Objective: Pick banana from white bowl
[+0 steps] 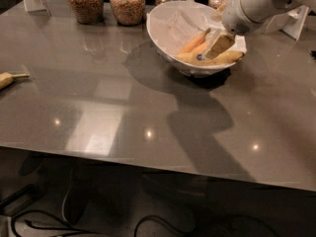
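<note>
Banana [229, 58] in white bowl [159, 31]; claw [218, 46] right over it.

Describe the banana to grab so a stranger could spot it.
On the grey table, look inside the wide, paper-lined white bowl, where the robot's claw hangs. The target is the long pale yellow banana lying along the near wall; unlike the shorter, more orange bananas behind it, it carries a small blue sticker.

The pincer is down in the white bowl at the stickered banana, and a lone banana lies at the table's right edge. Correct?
No: the camera view shows the lone banana at the left edge of the table. The pincer is indeed in the white bowl at the stickered banana.
</note>
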`<state>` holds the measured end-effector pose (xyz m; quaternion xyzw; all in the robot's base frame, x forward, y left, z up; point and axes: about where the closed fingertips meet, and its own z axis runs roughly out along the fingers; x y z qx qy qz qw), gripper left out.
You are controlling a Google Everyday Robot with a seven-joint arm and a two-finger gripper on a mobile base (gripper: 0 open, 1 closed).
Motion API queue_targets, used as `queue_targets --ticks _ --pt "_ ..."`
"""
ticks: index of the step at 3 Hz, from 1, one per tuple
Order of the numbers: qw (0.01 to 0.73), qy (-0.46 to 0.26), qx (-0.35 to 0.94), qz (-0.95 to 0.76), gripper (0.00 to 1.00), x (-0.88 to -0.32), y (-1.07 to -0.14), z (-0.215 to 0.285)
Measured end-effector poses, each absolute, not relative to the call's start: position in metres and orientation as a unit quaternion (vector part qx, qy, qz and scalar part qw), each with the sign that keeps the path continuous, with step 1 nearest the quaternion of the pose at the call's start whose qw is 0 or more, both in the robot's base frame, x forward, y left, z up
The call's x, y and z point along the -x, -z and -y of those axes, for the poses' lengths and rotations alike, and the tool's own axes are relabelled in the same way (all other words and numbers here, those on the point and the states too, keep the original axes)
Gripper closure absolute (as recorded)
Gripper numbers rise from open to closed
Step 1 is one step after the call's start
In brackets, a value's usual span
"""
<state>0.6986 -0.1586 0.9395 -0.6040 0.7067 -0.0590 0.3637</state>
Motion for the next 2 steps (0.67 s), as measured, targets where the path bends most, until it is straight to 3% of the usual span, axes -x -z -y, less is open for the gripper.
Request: queue_targets --ticks 2 --pt "0.332 0.056 0.609 -0.718 0.31 -0.6903 -0.9306 0.1716"
